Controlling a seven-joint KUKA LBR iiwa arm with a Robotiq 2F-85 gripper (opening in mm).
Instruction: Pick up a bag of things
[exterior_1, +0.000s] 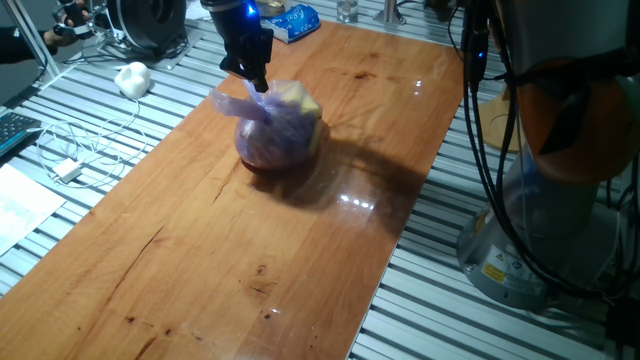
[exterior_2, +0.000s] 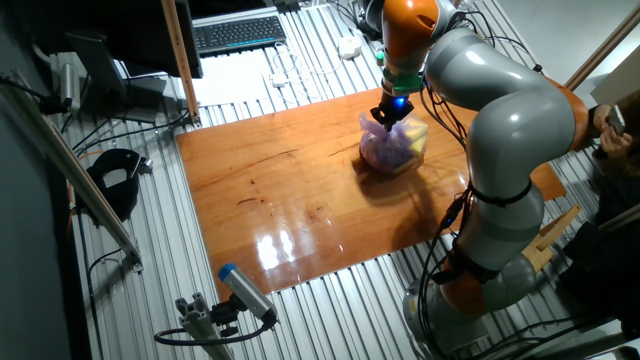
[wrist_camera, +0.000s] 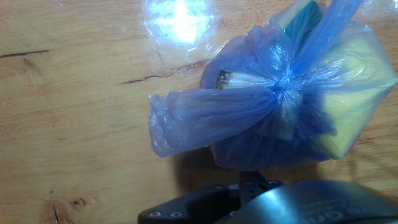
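Gripper (exterior_1: 262, 82) at the knot of the purple bag (exterior_1: 280, 135), frame centre; fingers shut. Approach step; next, pinch knot and lift.

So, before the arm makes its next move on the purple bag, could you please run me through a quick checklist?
1. Translucent purple plastic bag resting on the wooden table: ok.
2. Knotted top facing up, within reach: ok.
3. Black two-finger gripper right over the knot: ok.
4. Fingers closed on the plastic: not yet.
5. Table around the bag free of clutter: ok.
6. White lumpy object away from the bag: ok.
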